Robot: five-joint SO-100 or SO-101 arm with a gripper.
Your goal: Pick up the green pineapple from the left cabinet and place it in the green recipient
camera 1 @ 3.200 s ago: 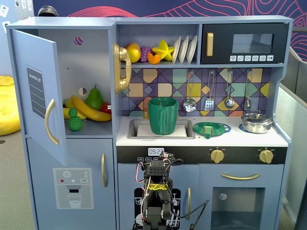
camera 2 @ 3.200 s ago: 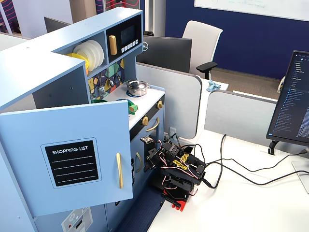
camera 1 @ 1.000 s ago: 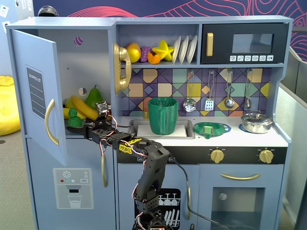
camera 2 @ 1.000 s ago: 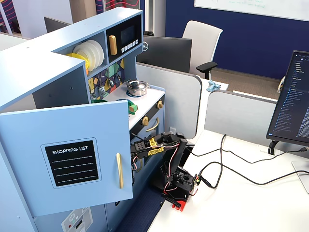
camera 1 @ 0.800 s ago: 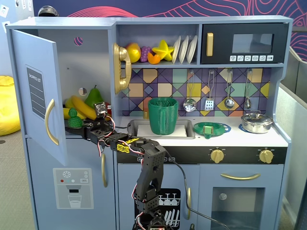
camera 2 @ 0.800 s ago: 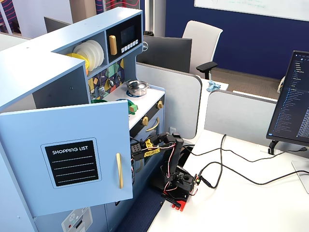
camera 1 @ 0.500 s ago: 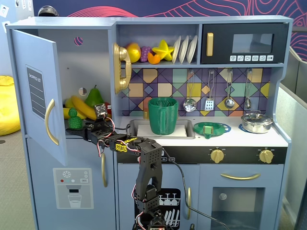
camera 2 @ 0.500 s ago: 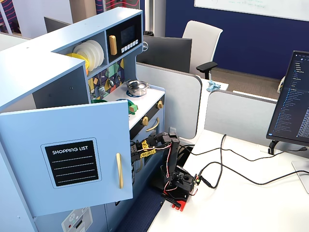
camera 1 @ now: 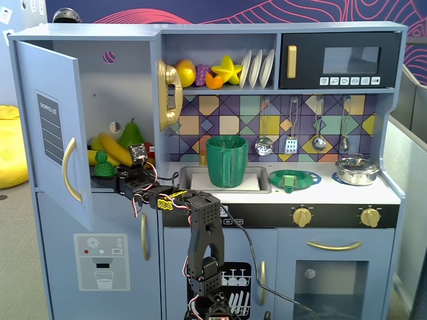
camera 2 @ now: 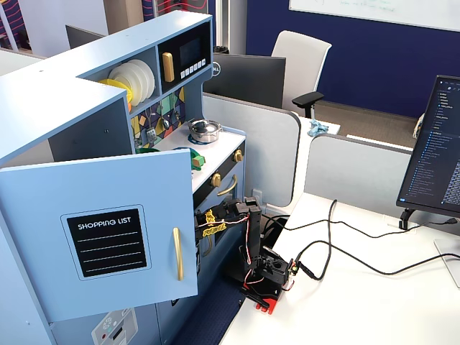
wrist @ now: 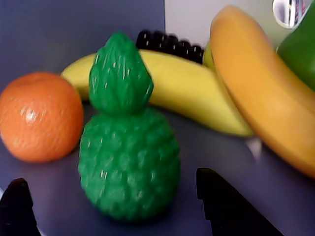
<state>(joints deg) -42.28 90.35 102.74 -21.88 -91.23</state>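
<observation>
The green pineapple point(camera 1: 101, 163) stands upright on the shelf of the left cabinet point(camera 1: 127, 87), whose blue door point(camera 1: 50, 133) is swung open. In the wrist view the pineapple point(wrist: 129, 162) fills the middle, bumpy body below, knobby top above. My gripper point(wrist: 110, 177) is open, with one black fingertip point(wrist: 17, 206) to its left and one point(wrist: 231, 206) to its right, neither touching it. In a fixed view the gripper point(camera 1: 115, 175) reaches into the cabinet just right of the pineapple. The green ribbed pitcher point(camera 1: 225, 161) stands in the sink.
An orange point(wrist: 39, 115) sits close left of the pineapple, with two bananas point(wrist: 187, 88) and a dark-green pear point(camera 1: 131, 135) behind and right. A flat green strainer-dish point(camera 1: 291, 179) and a steel pot point(camera 1: 357, 170) sit on the counter. In another fixed view the open door point(camera 2: 108, 230) hides the shelf.
</observation>
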